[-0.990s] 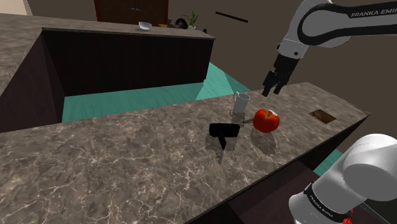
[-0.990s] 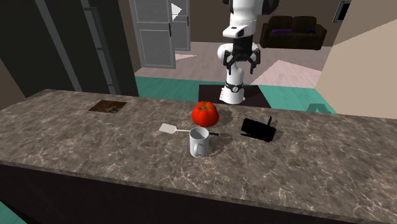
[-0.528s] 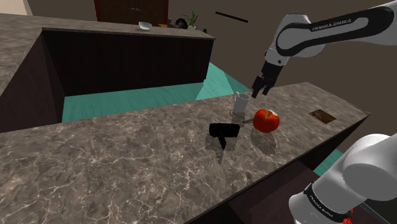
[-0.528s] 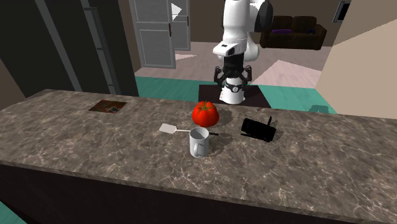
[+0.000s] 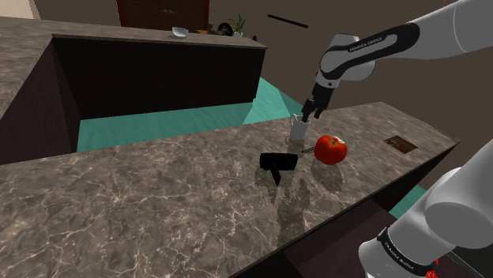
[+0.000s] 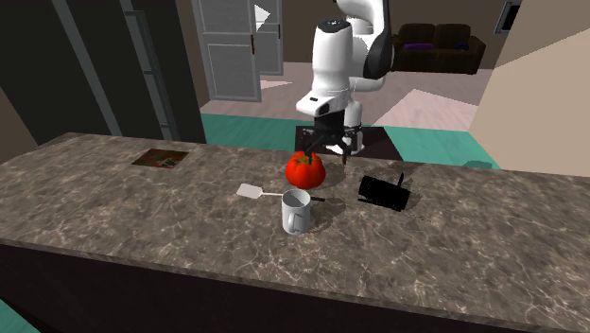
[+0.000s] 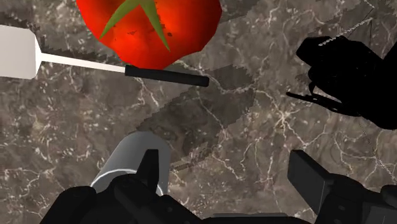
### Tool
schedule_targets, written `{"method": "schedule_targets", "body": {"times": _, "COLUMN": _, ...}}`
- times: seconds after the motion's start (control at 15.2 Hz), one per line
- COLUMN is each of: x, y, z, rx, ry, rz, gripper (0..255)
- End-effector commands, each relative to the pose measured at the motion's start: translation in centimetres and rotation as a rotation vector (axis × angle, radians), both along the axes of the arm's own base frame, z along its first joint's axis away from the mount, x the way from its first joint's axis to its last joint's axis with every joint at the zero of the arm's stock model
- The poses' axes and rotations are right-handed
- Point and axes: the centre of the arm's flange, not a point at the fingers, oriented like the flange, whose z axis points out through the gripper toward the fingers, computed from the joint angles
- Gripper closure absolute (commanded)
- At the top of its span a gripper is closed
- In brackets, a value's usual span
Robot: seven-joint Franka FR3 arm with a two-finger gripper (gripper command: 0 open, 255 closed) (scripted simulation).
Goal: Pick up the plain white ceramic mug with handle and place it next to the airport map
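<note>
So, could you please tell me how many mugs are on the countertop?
1: the white mug stands on the countertop, close to the tomato and the spatula. No other seems hidden.

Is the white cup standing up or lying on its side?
Standing up. The mug sits on its base on the counter, and its round opening faces straight up.

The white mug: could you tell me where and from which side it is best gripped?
Probably the rim of the mug, from straight above: it stands upright with its mouth open, so the wall can be pinched. The spatula and tomato lie close beside it, crowding a sideways approach.
</note>
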Motion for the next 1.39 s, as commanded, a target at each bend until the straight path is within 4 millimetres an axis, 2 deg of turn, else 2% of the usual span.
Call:
{"method": "schedule_targets", "body": {"times": 0.0, "x": 2.1, "y": -1.1, "z": -1.6, "rx": -0.008, "ry": -0.007, "rz": 0.006, "gripper": 0}}
{"method": "schedule_targets", "body": {"times": 0.4, "x": 7.3, "y": -4.4, "z": -5.5, "rx": -0.026, "ry": -0.026, "rz": 0.021, "gripper": 0}}
{"method": "schedule_targets", "body": {"times": 0.92, "x": 7.4, "y": -4.4, "z": -9.5, "rx": -0.026, "ry": -0.026, "rz": 0.021, "gripper": 0}}
{"method": "schedule_targets", "body": {"times": 1.32, "x": 7.4, "y": -4.4, "z": -9.5, "rx": -0.026, "ry": -0.026, "rz": 0.021, "gripper": 0}}
